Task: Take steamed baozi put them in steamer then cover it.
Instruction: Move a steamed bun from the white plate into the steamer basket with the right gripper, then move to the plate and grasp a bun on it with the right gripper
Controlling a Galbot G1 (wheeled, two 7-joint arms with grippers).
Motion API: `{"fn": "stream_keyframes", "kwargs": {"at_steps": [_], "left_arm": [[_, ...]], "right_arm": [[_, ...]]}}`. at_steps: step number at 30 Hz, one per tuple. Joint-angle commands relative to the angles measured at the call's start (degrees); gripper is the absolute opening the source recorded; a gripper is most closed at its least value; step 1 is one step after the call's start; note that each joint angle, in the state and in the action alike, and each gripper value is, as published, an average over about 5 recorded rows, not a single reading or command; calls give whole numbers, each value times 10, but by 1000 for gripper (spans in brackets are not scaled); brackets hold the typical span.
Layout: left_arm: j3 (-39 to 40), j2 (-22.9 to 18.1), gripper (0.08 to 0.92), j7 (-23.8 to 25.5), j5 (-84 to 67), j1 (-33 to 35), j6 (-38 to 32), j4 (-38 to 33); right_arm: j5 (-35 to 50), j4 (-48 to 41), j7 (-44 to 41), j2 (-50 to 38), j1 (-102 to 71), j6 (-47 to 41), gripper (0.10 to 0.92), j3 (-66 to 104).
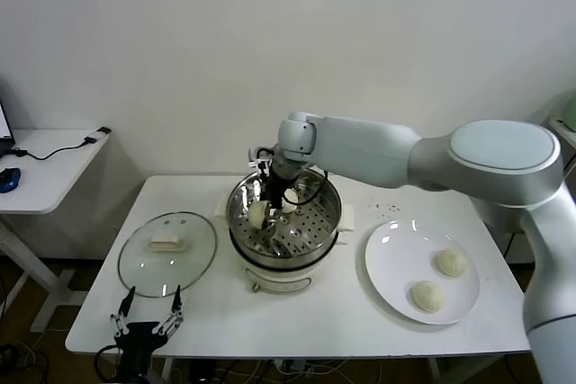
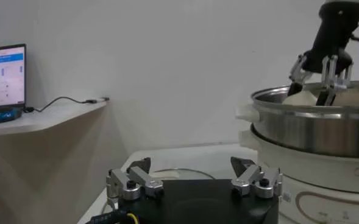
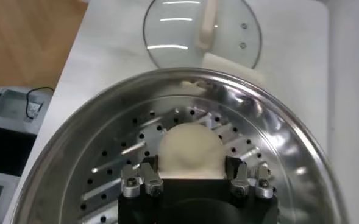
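The steamer [image 1: 310,222] stands mid-table, a shiny pot with a perforated floor on a cream base. My right gripper [image 1: 268,202] reaches down into it and is opening around a baozi [image 3: 190,149], low over the floor [image 3: 124,152]. The bun also shows in the head view [image 1: 259,214]. Two more baozi [image 1: 452,263] [image 1: 427,296] lie on the white plate [image 1: 396,258] to the right. The glass cover [image 1: 168,252] lies flat left of the steamer. My left gripper [image 1: 147,312] is parked open and empty at the table's front left edge.
A white side desk [image 1: 54,146] with a blue mouse [image 1: 9,179] and a cable stands to the left, and a lit screen [image 2: 5,73] sits on it. A white wall runs behind the table.
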Motion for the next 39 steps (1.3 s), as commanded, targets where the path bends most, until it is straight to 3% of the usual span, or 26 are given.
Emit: {"fn": "stream_keyframes", "kwargs": {"at_steps": [1, 7, 11, 23, 32, 39], "left_arm": [[0, -1, 823, 0, 0, -2, 1, 3], [0, -2, 823, -1, 0, 0, 0, 3], [1, -2, 823, -1, 1, 0, 0, 2], [4, -3, 823, -2, 2, 3, 0, -1], [1, -7, 823, -3, 4, 9, 1, -4], [2, -12, 823, 2, 19, 4, 3, -4]], "right_arm": [[-8, -19, 3, 24, -28, -1, 702, 1], [-4, 0, -1, 1, -13, -5, 807, 10], [4, 46, -4, -42, 22, -4, 821, 13], [-34, 241, -52, -300, 175, 30, 823, -9], [-154, 347, -76, -491, 123, 42, 823, -1], [-276, 350, -78, -567, -59, 46, 823, 77]]}}
